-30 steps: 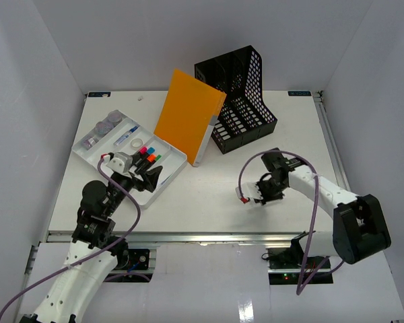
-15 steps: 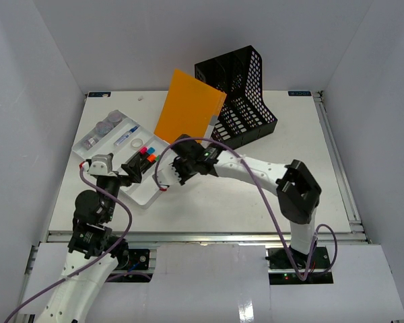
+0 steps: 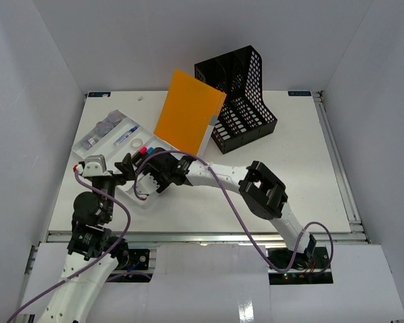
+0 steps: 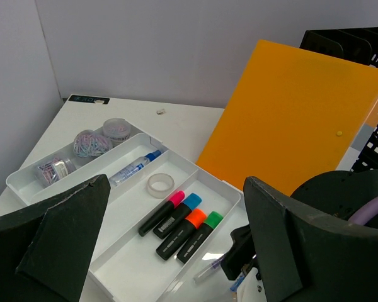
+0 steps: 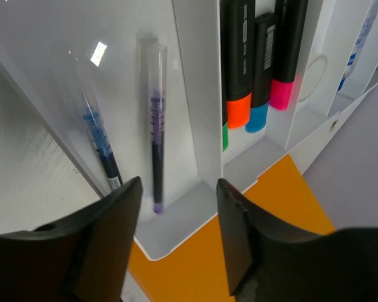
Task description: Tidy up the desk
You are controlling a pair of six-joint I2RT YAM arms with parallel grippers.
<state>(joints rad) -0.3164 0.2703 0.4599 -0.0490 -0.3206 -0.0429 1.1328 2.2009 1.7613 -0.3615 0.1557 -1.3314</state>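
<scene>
Nearing completion, apparently: bench (image 3: 283, 168) underlying all, tray (image 4: 17, 184) at 10 o'clock stocked with highlighters (image 4: 179, 223) and pens (image 5: 156, 148); left end effector (image 4: 176, 207) and right end effector (image 5: 176, 195) released, empty; orange folder (image 3: 185, 121) at 12 o'clock unfiled against rack (image 3: 246, 94).

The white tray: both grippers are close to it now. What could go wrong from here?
The open left gripper and open right gripper hang close together by the tray; they might collide. The right arm's cable runs near the orange folder leaning on the black rack and might tip it.
</scene>
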